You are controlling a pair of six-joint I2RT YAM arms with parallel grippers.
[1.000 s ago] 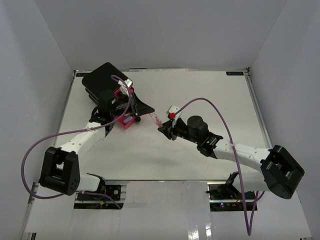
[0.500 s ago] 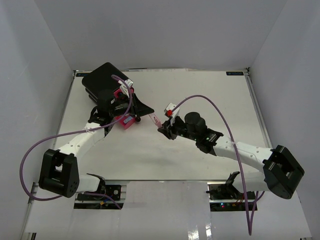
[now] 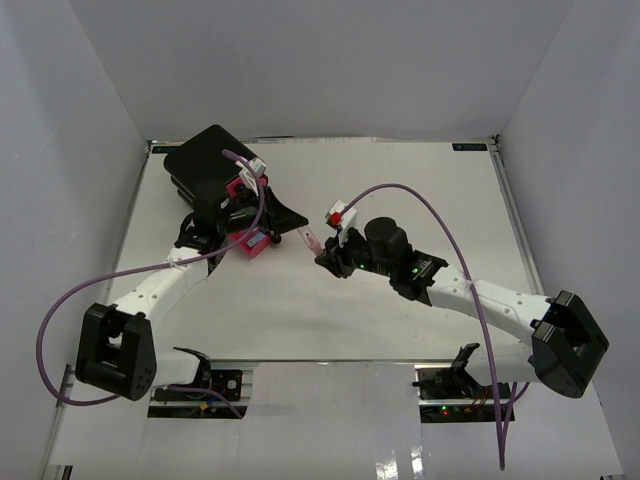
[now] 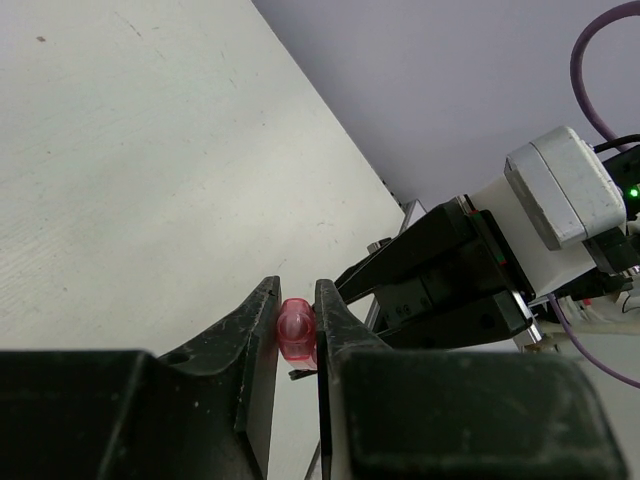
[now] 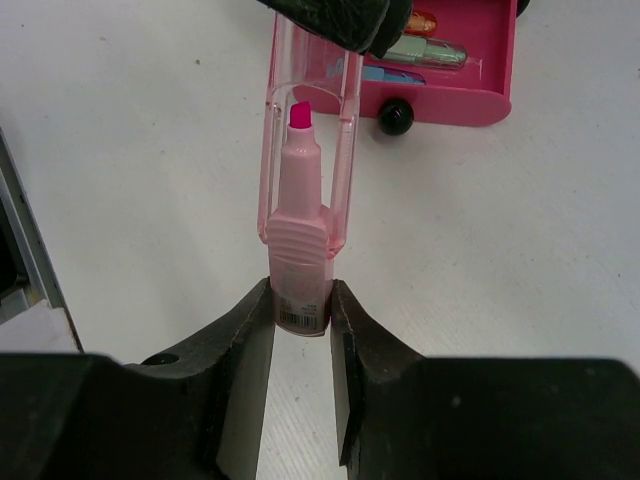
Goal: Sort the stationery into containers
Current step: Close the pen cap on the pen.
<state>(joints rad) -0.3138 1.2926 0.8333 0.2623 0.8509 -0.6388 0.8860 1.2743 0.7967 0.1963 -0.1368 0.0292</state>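
**Item 1. Pink highlighter** (image 5: 300, 205). Held above the white table (image 3: 400, 180), between the two arms and to the right of the box. Pale pink barrel, bright pink nib (image 5: 299, 113), printed label at the butt end.

**Item 2. Clear pink cap** (image 5: 308, 70). Sleeved over the nib and down onto the shoulder of the barrel. Nib sits short of the cap's closed end.

**Item 3. Right gripper** (image 5: 300, 300). Clamped on the butt end of the barrel, one black finger on each side.

**Item 4. Left gripper** (image 4: 296, 300). Closed on the far end of the cap, with pink plastic pinched between the fingers. Faces the right gripper nose to nose.

**Item 5. Black rounded box** (image 3: 205, 158). Stands at the far left corner of the table, partly hidden by the left arm.

**Item 6. Pink drawer** (image 5: 450, 103). Lies open just beyond the cap, below the left wrist. Black round knob (image 5: 395, 117) points toward the highlighter. Cannot tell whether it rests in the box or fully out of it.

**Item 7. Drawer contents.** Small pastel pieces side by side:
- green piece (image 5: 428, 52)
- orange piece (image 5: 422, 20)
- blue piece (image 5: 385, 73), partly behind the cap
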